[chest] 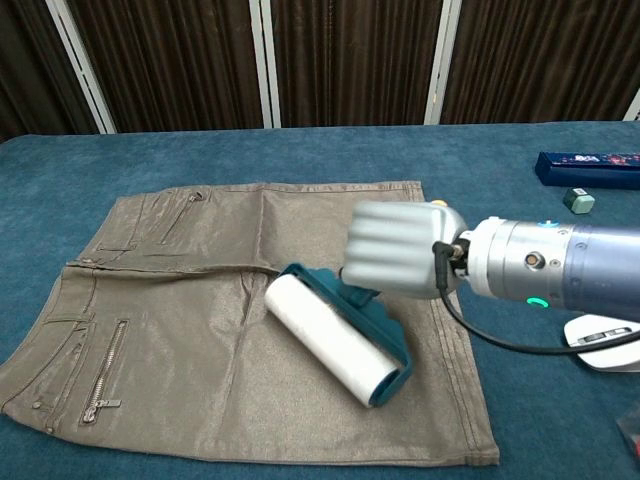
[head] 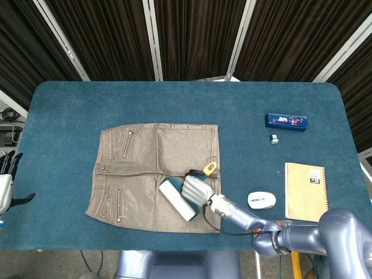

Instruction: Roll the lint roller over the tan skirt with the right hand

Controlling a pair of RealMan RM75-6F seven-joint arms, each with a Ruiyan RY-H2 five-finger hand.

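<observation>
Right robot hand is gripping the teal-framed lint roller with a white sticky drum; fingers are wrapping fully around the handle, no gap showing. A yellow handle tip is poking out above the robot hand in the head view.

Tan, slightly shiny fabric skirt with zip pockets is lying flat on the blue carpeted tabletop, left of centre in the head view, waistband toward frame left and hem toward frame right.

Drum is sitting on the skirt's lower right part, near the hem and the lower edge. Drum and cloth appear to be touching, though the contact line itself is not plainly visible.

Key relation: the drum's long axis is running diagonally, upper left to lower right in the chest view. The robot hand is sitting to the drum's upper right. Most of the skirt is lying to frame left of the drum, across its axis. Judgement: rolling leftward and downward in frame would be covering the most fabric.

Left robot hand is idling at the far left edge of the head view, fingers apart, holding nothing, well apart from the skirt. Right is much the nearer.
</observation>
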